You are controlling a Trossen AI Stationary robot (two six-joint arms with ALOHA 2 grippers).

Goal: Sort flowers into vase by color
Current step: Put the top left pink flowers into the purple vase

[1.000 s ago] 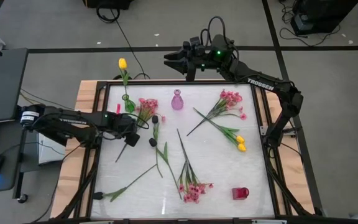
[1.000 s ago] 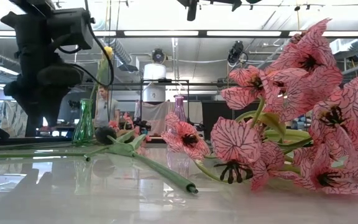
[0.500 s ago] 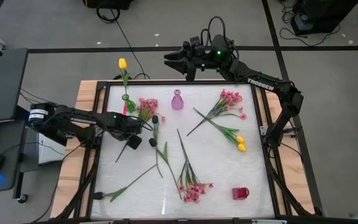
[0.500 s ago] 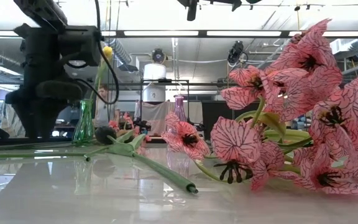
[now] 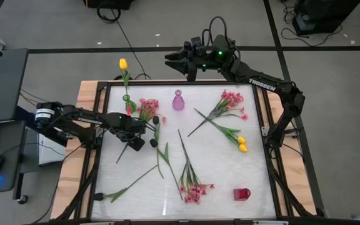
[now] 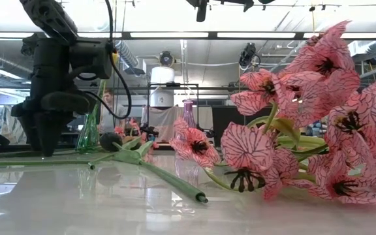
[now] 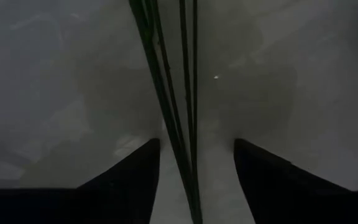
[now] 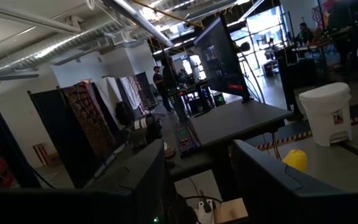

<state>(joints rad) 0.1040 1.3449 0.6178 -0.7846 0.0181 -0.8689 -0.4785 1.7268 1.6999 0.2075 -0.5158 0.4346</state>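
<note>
Since a second ago the left gripper (image 5: 137,141) has slid further onto the table (image 5: 217,169) and dropped low over the pink spray's stems (image 7: 169,99), its parted fingers (image 7: 129,177) straddling them without clenching. Nearest lies another pink spray (image 5: 192,187) beside a red vase (image 5: 242,194); dark tulips (image 5: 156,132) lie mid-table. Farther back stand a green vase (image 5: 129,104) (holding one yellow tulip (image 5: 123,64)) and a pink vase (image 5: 178,100). Beyond the far edge waits the right gripper (image 5: 170,60), fingers apart, empty.
</note>
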